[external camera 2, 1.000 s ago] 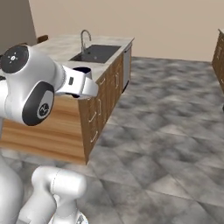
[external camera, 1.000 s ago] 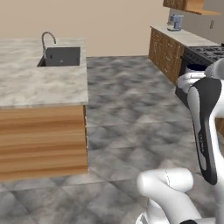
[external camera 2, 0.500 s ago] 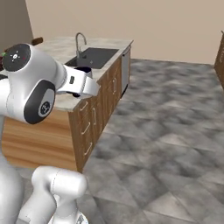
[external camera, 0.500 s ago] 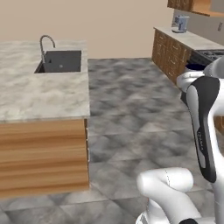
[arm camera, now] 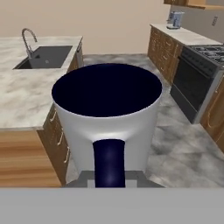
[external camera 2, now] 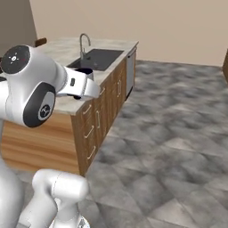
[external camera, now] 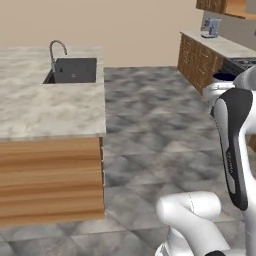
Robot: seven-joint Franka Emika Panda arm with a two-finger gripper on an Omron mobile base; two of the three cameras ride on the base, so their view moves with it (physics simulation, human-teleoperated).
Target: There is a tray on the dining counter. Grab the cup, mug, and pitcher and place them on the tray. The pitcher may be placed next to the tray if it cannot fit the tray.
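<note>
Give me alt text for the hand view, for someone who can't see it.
A white mug with a dark navy inside and handle sits upright in the shut jaws, close to the camera. Behind it on the left runs a marbled counter with a sink and faucet; on the right stands a black oven.

arm: rising from the base at the near edge of both base views, bending at a large white elbow joint, forearm reaching forward
wrist: showing in the right base view, pointing away toward the far side
gripper [arm camera: 109,177]: jaws closed, gripping the mug [arm camera: 107,118] by its dark handle, carrying it upright
</note>
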